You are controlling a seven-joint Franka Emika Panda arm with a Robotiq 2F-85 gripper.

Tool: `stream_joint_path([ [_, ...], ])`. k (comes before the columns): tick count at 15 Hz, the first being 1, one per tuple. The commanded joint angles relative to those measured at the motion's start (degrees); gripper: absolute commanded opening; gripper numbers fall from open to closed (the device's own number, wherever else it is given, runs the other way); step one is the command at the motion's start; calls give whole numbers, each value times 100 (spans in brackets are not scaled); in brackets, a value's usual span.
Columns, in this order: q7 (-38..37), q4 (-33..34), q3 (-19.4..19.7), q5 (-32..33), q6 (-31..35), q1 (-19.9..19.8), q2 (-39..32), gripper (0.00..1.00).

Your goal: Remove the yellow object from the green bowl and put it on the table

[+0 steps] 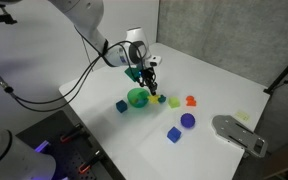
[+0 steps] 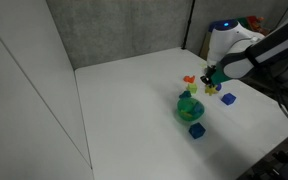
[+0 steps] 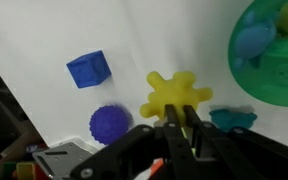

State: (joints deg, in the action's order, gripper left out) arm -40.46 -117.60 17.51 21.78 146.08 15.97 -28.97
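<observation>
While the arm comes in from the upper left in an exterior view:
gripper (image 1: 154, 88): centre of frame, pointing down, just up-right of the green bowl (image 1: 137, 98); finger gap too small to read here
yellow object (image 1: 162, 98): tiny speck right at the fingertips, outside the bowl, over the white table (image 1: 104, 60)
loose pieces: blue block (image 1: 122, 106) left of the bowl; lime block (image 1: 174, 102) and orange piece (image 1: 191, 101) to its right; purple ball (image 1: 187, 120) and blue cube (image 1: 173, 133) lower centre

Exterior view, arm from the right edge:
gripper (image 2: 212, 84): right of centre, up-right of the green bowl (image 2: 189, 108)
yellow object (image 2: 212, 91): speck under the fingertips, apart from the bowl
table (image 2: 124, 110): bare white across the left half

Wrist view:
gripper (image 3: 181, 128): bottom centre, fingers drawn almost together, tips on the yellow object's lower edge; looks pinched
yellow object (image 3: 174, 93): star-like, mid-frame, left of the bowl and out of it; contact with the table unclear
green bowl (image 3: 279, 85): upper right, cut by the frame edge, teal piece (image 3: 252, 45) inside
teal lumpy piece (image 3: 232, 120): just under the bowl's rim in the frame
blue cube (image 3: 88, 69): upper left
purple ball (image 3: 109, 124): lower left
</observation>
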Motion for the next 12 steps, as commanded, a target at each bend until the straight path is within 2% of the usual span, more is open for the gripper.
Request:
stream_joint_path([
  [1, -217, -449, 156, 329, -26, -139, 223, 5],
  [4, -175, -682, 192, 399, 8, -282, 175, 6],
  [5, -169, -755, 196, 415, 40, -320, 188, 38],
  [6, -160, -812, 195, 418, 54, -348, 217, 37],
  [7, -164, -858, 205, 430, 73, -356, 252, 41],
  [12, -41, -970, 111, 384, -43, -343, 554, 81],
])
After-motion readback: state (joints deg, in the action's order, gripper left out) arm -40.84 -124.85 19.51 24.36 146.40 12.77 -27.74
